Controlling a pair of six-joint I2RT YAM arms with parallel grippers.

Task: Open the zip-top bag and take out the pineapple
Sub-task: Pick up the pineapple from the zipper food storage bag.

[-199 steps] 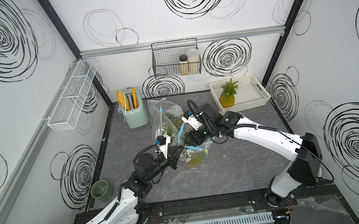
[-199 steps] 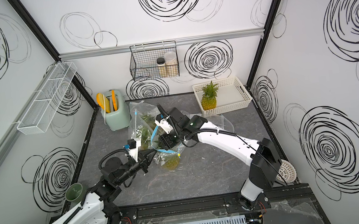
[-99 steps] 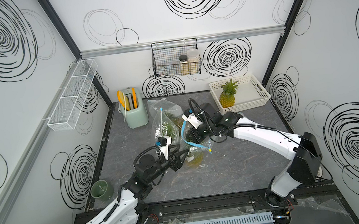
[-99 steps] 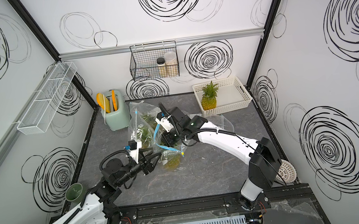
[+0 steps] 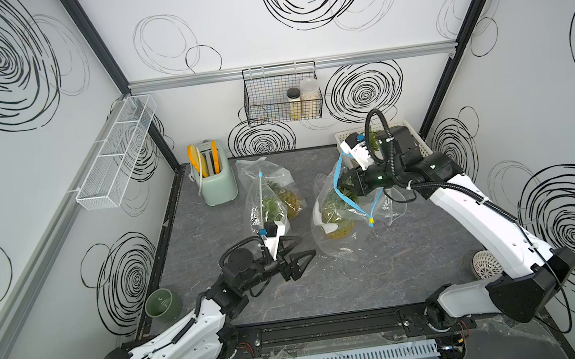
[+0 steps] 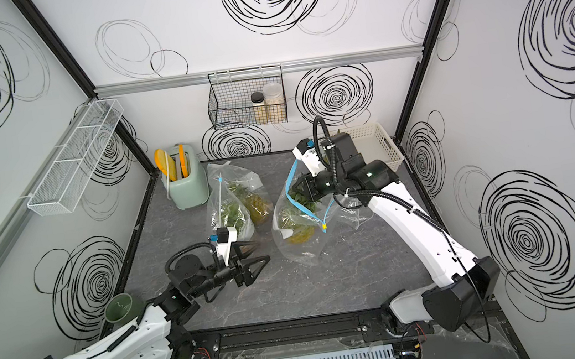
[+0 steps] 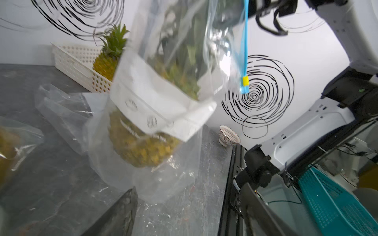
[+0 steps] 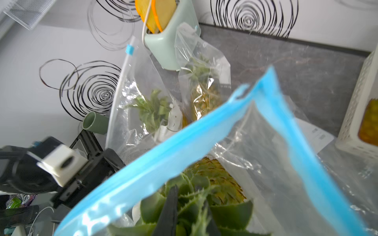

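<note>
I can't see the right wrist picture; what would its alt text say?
Two dark claw fingers close on a pineapple's green leaves inside an open clear bag with a blue zip strip. Behind stand two more bagged pineapples and a pale green toaster.

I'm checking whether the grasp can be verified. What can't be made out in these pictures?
- Right gripper tips: hidden among pineapple leaves inside the zip-top bag in both top views.
- White tray: contents hidden by the right arm, top views.
- Label print: blurred, left wrist view.
</note>
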